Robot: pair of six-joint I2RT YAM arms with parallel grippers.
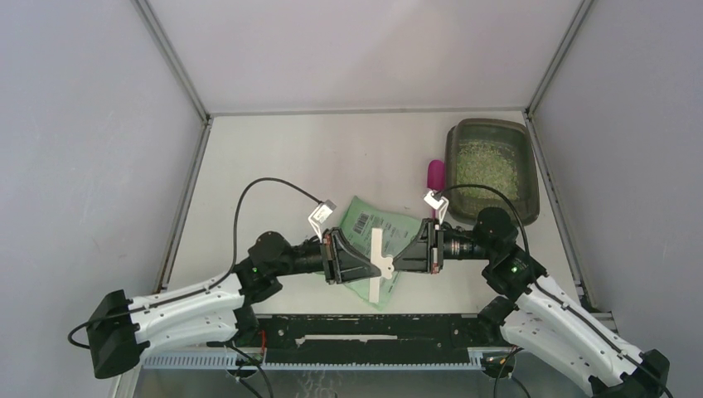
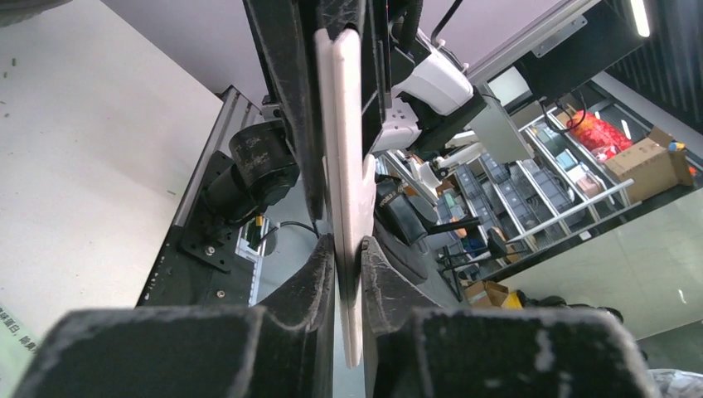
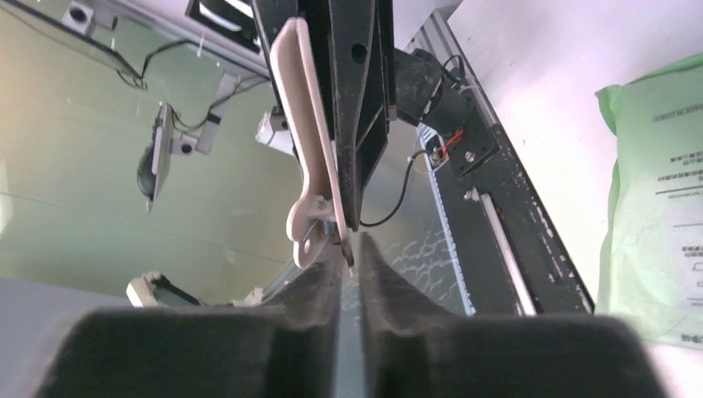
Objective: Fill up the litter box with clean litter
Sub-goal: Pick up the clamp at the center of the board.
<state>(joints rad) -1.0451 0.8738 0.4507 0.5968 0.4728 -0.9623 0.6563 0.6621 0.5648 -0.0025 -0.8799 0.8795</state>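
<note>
Litter box (image 1: 531, 186) sits at the far right corner of the desk (image 1: 290, 157), and a bed of clean litter (image 1: 487, 166) covers most of its floor. A magenta scoop (image 1: 435, 174) lies just beside its left wall. The green bag (image 1: 365, 220) lies flat near the middle of the near edge, well apart from the box.

Both arms meet above that bag, with a white clip (image 1: 378, 249) between them. The left gripper (image 1: 383, 267) has its fingers closed on the flat of the clip, and its wrist view shows the strip standing edge-on, squeezed between the pads. The right gripper (image 1: 399, 259) comes in from the opposite side. Its fingers are pressed almost together at the clip's holed end and appear to pinch a thin part of it, though that contact is small and hard to read.

Judging by the filled box and the flat bag, the pouring looks largely done. The step in hand is most likely handling the bag's clip, passing it from one arm to the other. Whether it is meant to go back on the bag's mouth or onto the desk cannot be told.

The next move calls for one gripper to let go cleanly while the other keeps a firm hold, because the clip is thin and could twist or drop onto the bag. After that, the holding arm needs room to swing clear of the other arm.
</note>
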